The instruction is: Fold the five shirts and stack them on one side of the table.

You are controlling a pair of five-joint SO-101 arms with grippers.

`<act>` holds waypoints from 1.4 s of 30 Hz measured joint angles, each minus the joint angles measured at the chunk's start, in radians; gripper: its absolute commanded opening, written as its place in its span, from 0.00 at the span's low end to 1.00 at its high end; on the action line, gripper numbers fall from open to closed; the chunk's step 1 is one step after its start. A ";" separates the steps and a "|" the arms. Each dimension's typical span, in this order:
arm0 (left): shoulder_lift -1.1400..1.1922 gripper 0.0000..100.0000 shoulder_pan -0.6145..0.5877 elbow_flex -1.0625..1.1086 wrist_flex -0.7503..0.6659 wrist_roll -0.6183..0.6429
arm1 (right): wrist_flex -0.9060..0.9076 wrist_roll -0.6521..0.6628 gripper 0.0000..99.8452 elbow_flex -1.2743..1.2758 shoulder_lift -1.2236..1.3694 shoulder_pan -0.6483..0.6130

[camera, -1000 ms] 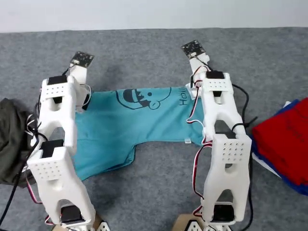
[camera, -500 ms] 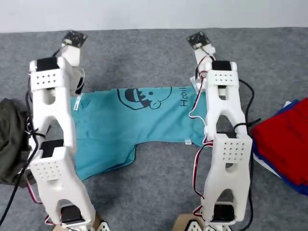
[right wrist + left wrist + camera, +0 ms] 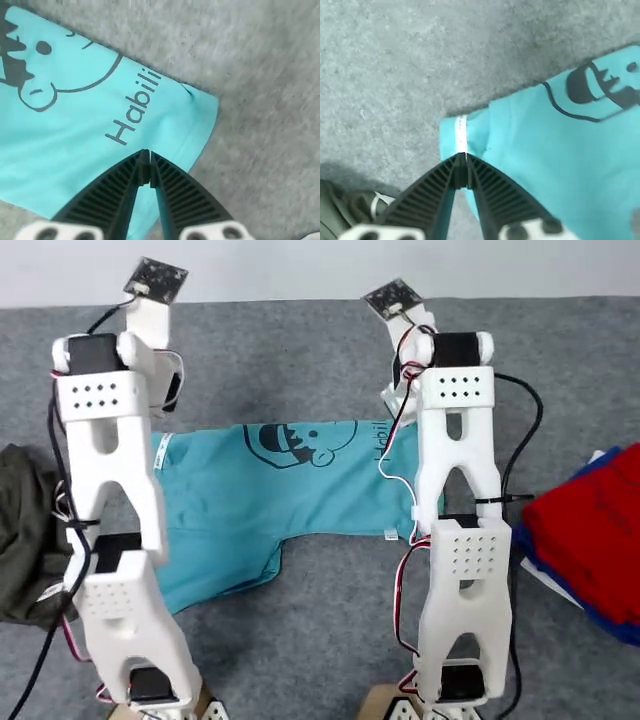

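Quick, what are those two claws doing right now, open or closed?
Left claw: closed, empty, above the teal shirt at its edge.
Right claw: closed, empty, above the same shirt.

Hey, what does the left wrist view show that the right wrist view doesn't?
Left wrist view: a dark olive garment beside the pincer, and a white tag at a corner of the teal shirt. Right wrist view: dark lettering printed near another corner of that shirt. Shared: the teal shirt with its cartoon face print, the gray carpet, and a shut pincer above the shirt's edge, the left pincer and the right pincer.
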 measured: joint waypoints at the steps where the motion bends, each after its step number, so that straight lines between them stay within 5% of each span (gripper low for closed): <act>1: -0.021 0.00 0.017 0.049 0.000 0.000 | 0.002 -0.012 0.01 0.008 0.000 0.000; 10: -0.233 0.00 0.187 0.532 0.000 0.003 | 0.002 -0.068 0.01 0.416 -0.144 0.003; 21: -0.269 0.00 0.196 0.911 -0.164 0.003 | -0.017 -0.071 0.01 0.709 -0.196 0.026; 32: -0.269 0.00 0.115 1.066 -0.287 -0.031 | -0.100 -0.012 0.01 0.709 -0.069 0.180; 42: -0.354 0.00 0.107 1.066 -0.226 -0.066 | -0.091 0.002 0.01 0.709 -0.089 0.187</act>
